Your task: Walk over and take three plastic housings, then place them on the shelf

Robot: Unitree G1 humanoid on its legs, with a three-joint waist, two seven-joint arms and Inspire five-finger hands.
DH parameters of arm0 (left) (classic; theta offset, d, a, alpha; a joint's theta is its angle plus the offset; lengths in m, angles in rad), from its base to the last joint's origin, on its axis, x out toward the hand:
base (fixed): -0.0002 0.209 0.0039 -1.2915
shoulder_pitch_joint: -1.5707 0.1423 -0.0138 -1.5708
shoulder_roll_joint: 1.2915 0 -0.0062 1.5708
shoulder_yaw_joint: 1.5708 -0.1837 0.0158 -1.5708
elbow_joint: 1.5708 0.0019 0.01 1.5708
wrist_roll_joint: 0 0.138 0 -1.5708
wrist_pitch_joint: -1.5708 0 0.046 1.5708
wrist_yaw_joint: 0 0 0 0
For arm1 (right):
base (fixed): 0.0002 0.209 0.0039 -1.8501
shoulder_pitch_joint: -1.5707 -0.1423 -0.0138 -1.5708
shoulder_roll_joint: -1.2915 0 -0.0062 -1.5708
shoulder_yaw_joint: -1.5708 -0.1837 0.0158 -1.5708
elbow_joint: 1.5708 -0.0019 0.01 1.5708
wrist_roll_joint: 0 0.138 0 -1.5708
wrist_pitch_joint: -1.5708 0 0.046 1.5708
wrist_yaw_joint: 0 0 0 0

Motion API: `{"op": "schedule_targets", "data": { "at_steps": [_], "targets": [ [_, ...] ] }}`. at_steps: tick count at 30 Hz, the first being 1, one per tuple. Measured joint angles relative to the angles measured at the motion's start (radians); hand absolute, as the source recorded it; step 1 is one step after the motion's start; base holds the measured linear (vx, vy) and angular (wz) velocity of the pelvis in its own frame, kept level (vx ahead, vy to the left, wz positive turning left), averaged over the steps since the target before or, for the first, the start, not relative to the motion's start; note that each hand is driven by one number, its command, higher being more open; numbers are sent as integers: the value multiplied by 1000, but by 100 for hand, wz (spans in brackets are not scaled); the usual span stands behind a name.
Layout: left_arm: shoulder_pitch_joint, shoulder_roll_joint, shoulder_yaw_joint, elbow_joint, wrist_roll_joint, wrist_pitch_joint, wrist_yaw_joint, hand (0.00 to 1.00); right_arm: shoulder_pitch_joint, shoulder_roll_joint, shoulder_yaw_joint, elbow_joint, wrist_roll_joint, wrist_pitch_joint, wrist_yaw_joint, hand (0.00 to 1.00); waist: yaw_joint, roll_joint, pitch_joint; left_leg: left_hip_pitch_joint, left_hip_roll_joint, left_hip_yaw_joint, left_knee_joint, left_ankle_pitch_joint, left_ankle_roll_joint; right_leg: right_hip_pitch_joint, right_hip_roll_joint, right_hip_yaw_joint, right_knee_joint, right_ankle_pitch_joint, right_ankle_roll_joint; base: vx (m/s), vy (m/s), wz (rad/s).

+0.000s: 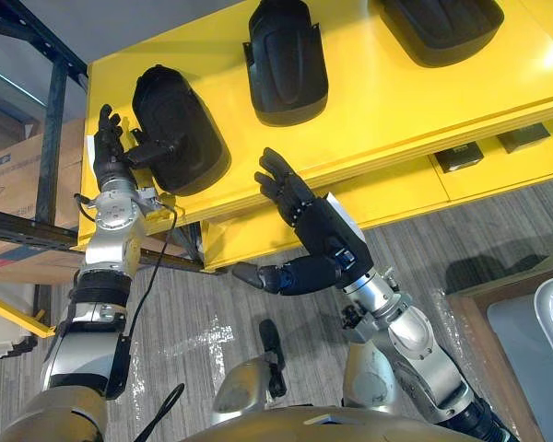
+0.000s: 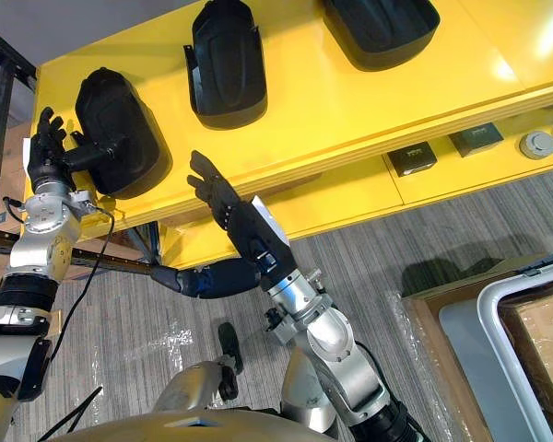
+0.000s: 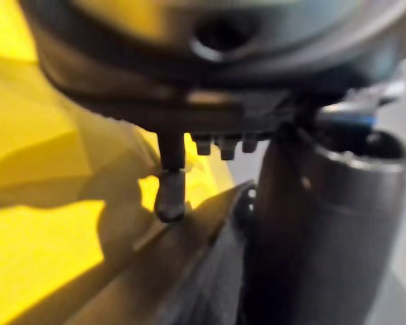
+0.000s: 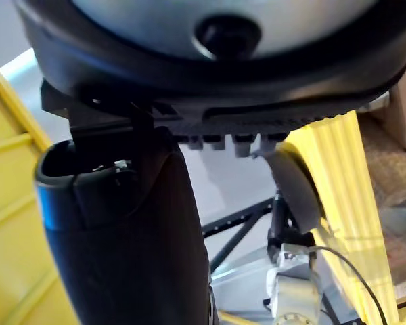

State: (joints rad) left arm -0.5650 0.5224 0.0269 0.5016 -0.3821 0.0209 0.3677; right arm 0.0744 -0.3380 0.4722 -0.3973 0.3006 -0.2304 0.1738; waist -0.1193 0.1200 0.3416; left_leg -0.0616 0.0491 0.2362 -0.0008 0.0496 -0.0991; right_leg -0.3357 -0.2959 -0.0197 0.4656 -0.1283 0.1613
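Right hand point(image 1: 324, 230) hangs nearest, below the front edge of the yellow shelf point(image 1: 396, 101), its fingers spread straight and its palm empty, touching nothing. Up on the yellow board lie all three black plastic housings in a row: the left housing point(image 1: 189, 138) close to the front corner, the middle housing point(image 1: 286, 64) further back, and the far housing point(image 1: 442, 28) beyond it, each well apart from the next. The left hand point(image 1: 111, 147) stands at the outer rim of the left housing, fingers raised and fairly straight beside it, with the thumb point(image 1: 157, 147) laid flat across its top; nothing is curled round the part, and the housing rests on the board rather than hanging from the hand. A dark metal rack point(image 1: 51, 138) with a cardboard box point(image 1: 9, 175) stands just beside that corner. With three housings down and neither hand carrying anything, this reads as the last placement being let go, though the same pose would also suit the start of a pick-up. The next move probably calls for lifting the thumb straight off and drawing the hand away sideways, without nudging the housing toward the near edge.
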Motion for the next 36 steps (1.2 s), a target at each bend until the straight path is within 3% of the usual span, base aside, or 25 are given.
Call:
{"op": "schedule_targets", "data": {
  "at_steps": [1,4,6,9,11,13,15,19,23,28,36],
  "targets": [
    [-26,-1,0,-86,-6,-2,72,100,57,36,0,1,-2,-2,-6,100,1,-4,3,34,4,-3,-4,-2,-2,46,1,-15,-23,2,2,78,-31,6],
    [-57,10,1,-195,-10,-15,88,100,79,40,1,54,-7,-3,-14,100,-11,-5,3,57,13,-27,-11,-2,-2,105,7,-52,-66,13,8,26,-22,14],
    [-88,54,0,-246,-14,-108,88,100,81,47,0,88,-22,-6,-9,100,-11,-8,2,82,15,-31,-20,-2,-2,136,12,-60,-85,17,7,36,-10,6],
    [-140,92,15,-328,-26,-131,92,100,76,56,-6,95,-22,-13,-10,100,-14,-9,-1,86,16,-47,-21,-2,-2,164,12,-82,-108,24,10,20,-1,12],
    [-37,76,36,-572,-40,-154,46,100,49,59,-25,99,-64,-32,-25,100,-8,-12,-14,131,29,-61,-39,-2,-3,238,24,-111,-161,31,12,68,-13,17],
    [91,43,32,-736,2,-210,-24,100,19,64,-55,113,-93,-67,-36,100,15,-17,-70,142,41,-75,-42,-10,-12,271,35,-132,-191,32,11,108,-22,20],
    [243,-45,34,-867,40,-257,-85,100,-27,69,-105,114,-96,-99,-53,100,40,-26,-121,145,45,-98,-43,-10,-12,309,36,-166,-217,32,10,96,-22,35],
    [483,-221,22,-930,76,-279,-166,100,-58,107,-141,114,-97,-135,-79,100,68,-42,-146,155,50,-137,-45,-10,-13,372,43,-219,-265,45,11,22,-16,31],
    [667,-308,-7,-933,81,-277,-233,100,-47,133,-143,127,-101,-135,-73,100,92,-61,-158,149,50,-154,-57,-9,-12,404,48,-247,-320,70,13,-30,15,18],
    [775,-338,-24,-956,102,-278,-277,100,-47,135,-143,160,-101,-105,-17,100,108,-87,-187,142,50,-180,-78,7,-13,423,54,-275,-348,81,12,-3,3,15],
    [886,-389,-33,-987,78,-292,-284,100,-37,89,-97,251,-136,-17,-9,100,137,-89,-200,135,50,-196,-87,12,-14,432,57,-292,-362,86,8,6,-5,7]
  ]
}}
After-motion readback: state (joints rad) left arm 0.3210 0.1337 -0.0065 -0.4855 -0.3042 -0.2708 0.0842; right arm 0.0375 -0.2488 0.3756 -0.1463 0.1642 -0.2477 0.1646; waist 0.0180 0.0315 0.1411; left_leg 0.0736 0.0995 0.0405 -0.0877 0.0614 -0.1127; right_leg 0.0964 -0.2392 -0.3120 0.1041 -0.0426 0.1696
